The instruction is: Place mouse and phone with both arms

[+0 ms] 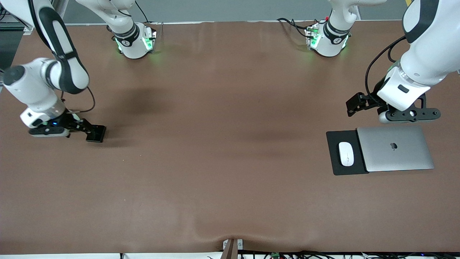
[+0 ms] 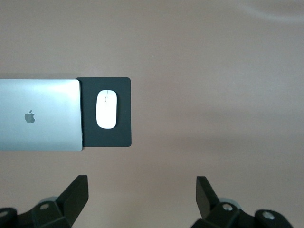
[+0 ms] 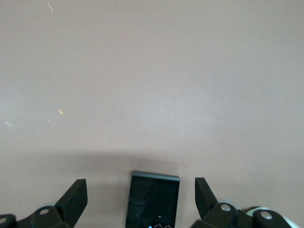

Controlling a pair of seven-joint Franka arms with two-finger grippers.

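Front view: mouse (image 1: 346, 154) on pad (image 1: 336, 163)

The counter (image 1: 215, 144) wears a matt brown cloth-like cover, faintly rippled. The mouse (image 1: 346, 154) is glossy white plastic on a matt black pad (image 1: 341, 169). The laptop (image 1: 395, 148) looks brushed grey metal. The phone (image 3: 153, 199) is glossy black.

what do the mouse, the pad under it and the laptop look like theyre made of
Mouse: glossy white shell, probably plastic, with a thin centre line. Pad: flat matte black sheet, no shine; likely rubber or fabric, cannot tell which. Laptop: satin silver-grey lid with a dark logo, looks like brushed metal.
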